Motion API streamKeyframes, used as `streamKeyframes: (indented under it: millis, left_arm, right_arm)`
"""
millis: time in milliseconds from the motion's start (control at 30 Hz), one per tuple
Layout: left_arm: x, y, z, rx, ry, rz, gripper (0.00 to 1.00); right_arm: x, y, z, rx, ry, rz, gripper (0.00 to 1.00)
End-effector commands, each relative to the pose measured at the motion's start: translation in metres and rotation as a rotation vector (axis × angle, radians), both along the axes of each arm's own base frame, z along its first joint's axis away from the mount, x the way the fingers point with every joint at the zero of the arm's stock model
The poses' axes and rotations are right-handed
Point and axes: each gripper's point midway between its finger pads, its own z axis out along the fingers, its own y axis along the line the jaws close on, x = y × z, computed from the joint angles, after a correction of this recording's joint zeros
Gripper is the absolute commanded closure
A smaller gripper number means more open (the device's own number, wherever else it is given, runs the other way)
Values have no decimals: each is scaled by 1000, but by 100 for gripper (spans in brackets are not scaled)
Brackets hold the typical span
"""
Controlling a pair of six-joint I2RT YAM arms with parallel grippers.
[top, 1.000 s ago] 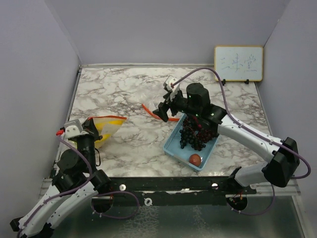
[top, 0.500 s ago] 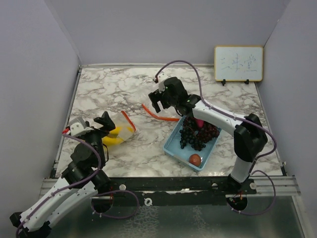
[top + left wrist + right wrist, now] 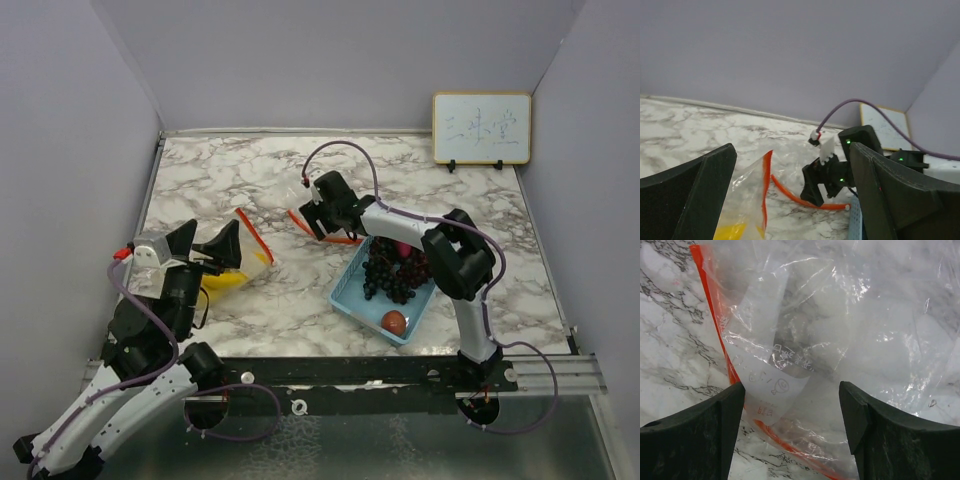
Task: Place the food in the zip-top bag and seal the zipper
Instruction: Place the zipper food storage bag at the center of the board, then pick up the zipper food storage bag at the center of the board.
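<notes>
A: Marble tabletop (image 3: 450, 200). The left claw (image 3: 208, 238) had just sprung wide and let go of the zip-top bag (image 3: 252, 248), with the bananas (image 3: 225, 282) inside.
B: The right claw (image 3: 791, 387) was wide over a second, empty bag's mouth. The grapes (image 3: 395, 275) sat in the basket (image 3: 350, 300), so loading wasn't finished.

Left arm (image 3: 110, 412): white shell links, black joint housings; purple cable (image 3: 240, 437) looping at the base; red connector (image 3: 120, 254) on the white wrist block.
Right arm (image 3: 400, 222): same white-and-black build; purple cable (image 3: 338, 144) arching over the wrist; green indicator lights (image 3: 841, 180). Fingers (image 3: 690, 435): matte black, wedge-shaped.
</notes>
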Motion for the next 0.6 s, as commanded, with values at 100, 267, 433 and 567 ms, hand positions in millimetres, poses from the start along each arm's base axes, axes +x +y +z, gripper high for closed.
streamKeyframes:
  millis: [100, 267, 433, 567]
  left_arm:
    - [-21, -64, 34, 130, -116, -351, 1]
    - [-31, -91, 24, 140, -137, -498, 3]
    - [-25, -107, -3, 104, -105, -540, 15]
    - [-19, -119, -20, 94, -81, -563, 22]
  right_arm:
    - [9, -16, -8, -18, -1, -77, 58]
    - [7, -23, 4, 50, 10, -120, 99]
    - [-7, -14, 87, 295, -46, -113, 99]
    - [-27, -21, 165, 555, -70, -108, 99]
